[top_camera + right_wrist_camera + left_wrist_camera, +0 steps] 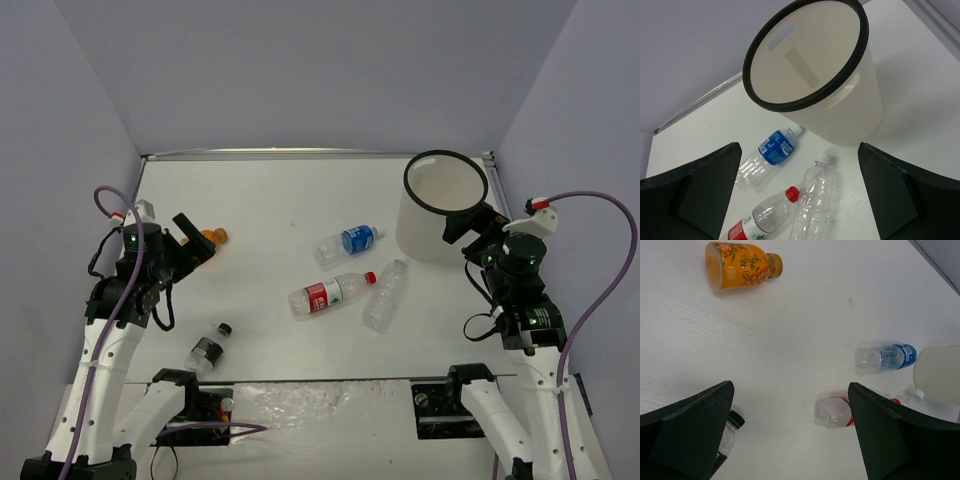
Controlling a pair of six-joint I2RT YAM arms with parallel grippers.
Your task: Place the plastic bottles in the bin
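The white bin (420,235) with a black rim stands upright at the back right. Five bottles lie on the table: orange (212,237) at the left, short clear with black cap (208,348) at the front left, blue-labelled (345,243), red-labelled with red cap (330,293) and plain clear (385,295) in the middle. My left gripper (192,242) is open and empty above the table, near the orange bottle (740,265). My right gripper (468,225) is open and empty beside the bin (855,110), up to the right of the plain clear bottle (812,200).
The table's back edge and grey walls close the space. Both arm bases sit at the near edge. The left wrist view also shows the blue-labelled bottle (887,357), the red-labelled bottle (835,412) and the black-capped bottle (730,432).
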